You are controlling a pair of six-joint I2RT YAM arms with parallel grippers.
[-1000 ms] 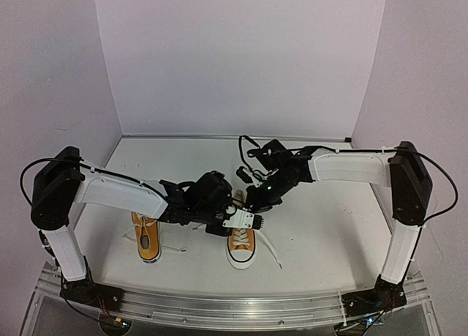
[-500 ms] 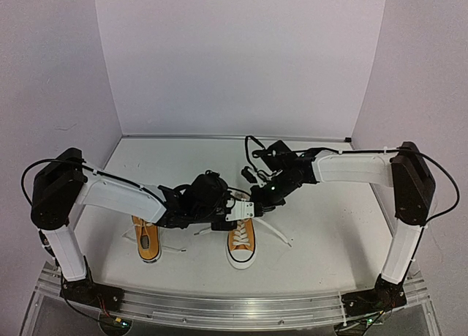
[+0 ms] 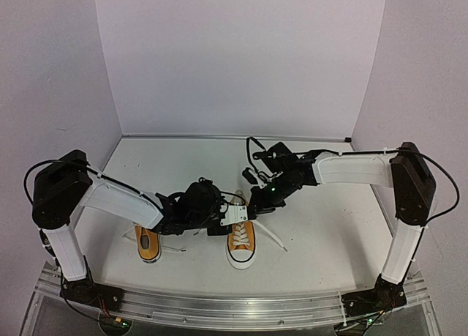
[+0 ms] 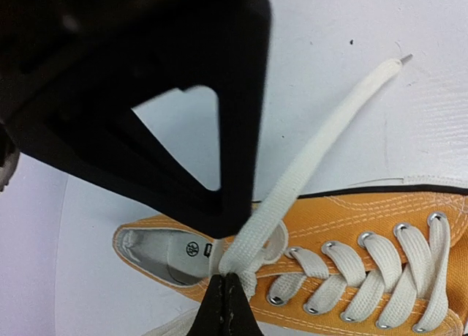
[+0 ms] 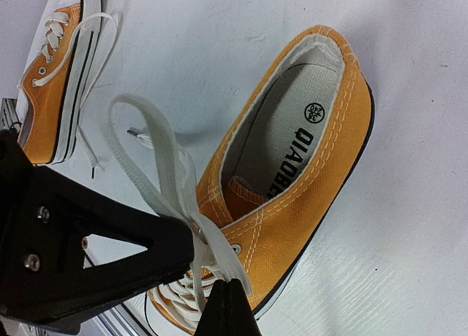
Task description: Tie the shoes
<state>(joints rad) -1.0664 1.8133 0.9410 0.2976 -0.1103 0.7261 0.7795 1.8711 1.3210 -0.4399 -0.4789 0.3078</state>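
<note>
Converging over one shoe (image 3: 241, 242), bent left arm (image 3: 121, 198) and right arm (image 3: 351, 168), left tool (image 4: 224, 281) and right tool (image 5: 223, 286) each pinching lace (image 4: 307, 173).

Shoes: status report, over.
Left fingers shut on a lace of the centre shoe. Right fingers shut on a lace loop, same shoe. No knot yet; other shoe untouched, laces loose. Nothing blocking.

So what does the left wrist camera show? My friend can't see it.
The left gripper pinches a white lace just above an orange shoe. The lace stretches up and right to its tip on the white table. The shoe lies across the bottom, laces criss-crossed through metal eyelets.
</note>
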